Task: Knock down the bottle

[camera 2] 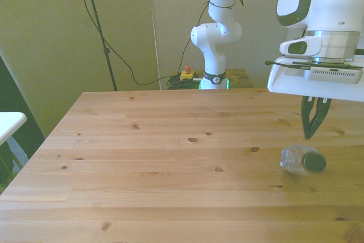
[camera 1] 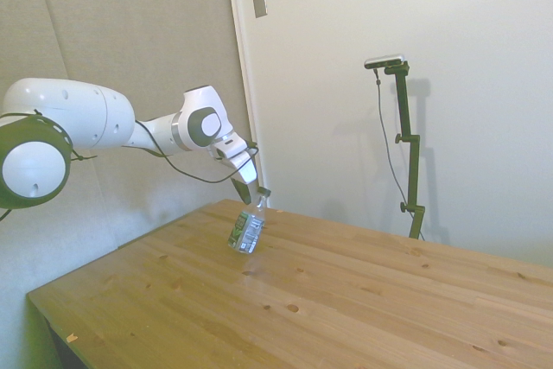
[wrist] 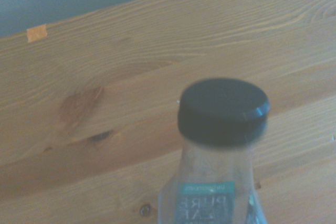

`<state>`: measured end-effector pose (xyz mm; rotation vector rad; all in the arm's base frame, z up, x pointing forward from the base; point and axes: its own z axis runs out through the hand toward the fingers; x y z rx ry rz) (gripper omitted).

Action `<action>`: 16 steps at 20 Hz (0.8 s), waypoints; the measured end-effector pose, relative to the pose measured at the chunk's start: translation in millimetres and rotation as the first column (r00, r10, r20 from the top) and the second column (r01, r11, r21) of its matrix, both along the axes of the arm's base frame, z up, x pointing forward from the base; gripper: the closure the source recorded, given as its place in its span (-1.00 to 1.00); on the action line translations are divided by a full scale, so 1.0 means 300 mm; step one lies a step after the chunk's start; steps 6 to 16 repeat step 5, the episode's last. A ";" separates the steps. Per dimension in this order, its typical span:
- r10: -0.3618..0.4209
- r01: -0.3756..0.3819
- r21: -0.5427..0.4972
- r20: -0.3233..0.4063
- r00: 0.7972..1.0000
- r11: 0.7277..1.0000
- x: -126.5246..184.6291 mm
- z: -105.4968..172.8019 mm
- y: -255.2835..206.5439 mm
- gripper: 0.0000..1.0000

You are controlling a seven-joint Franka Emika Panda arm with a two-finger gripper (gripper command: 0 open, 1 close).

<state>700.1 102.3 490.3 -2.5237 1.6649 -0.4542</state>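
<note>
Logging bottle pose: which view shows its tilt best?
The side view: the bottle leans on the table, under the gripper. The front view blurs it; the wrist view shows only cap and label top.

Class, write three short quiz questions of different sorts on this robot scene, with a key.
1. True or false: the small clear plastic bottle with a dark cap stands upright.
2. The white arm's two-finger gripper is: A) clamped on the bottle B) above its cap C) far across the wooden table.
3. Fill in: the bottle's cap is ____ in colour.

Key: 1 false, it tilts, tipping over. 2 B. 3 dark.
</note>
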 end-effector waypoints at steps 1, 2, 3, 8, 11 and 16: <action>-0.003 0.003 -0.001 0.005 1.000 1.000 0.008 0.001 -0.009 1.00; -0.005 0.005 -0.003 0.010 1.000 1.000 0.015 0.002 -0.016 1.00; -0.007 0.008 -0.003 0.015 1.000 1.000 0.021 0.003 -0.023 1.00; -0.010 0.010 -0.004 0.025 1.000 1.000 0.031 0.000 -0.033 1.00; -0.010 0.010 -0.004 0.025 1.000 1.000 0.031 0.000 -0.033 1.00; -0.010 0.010 -0.004 0.025 1.000 1.000 0.031 0.000 -0.033 1.00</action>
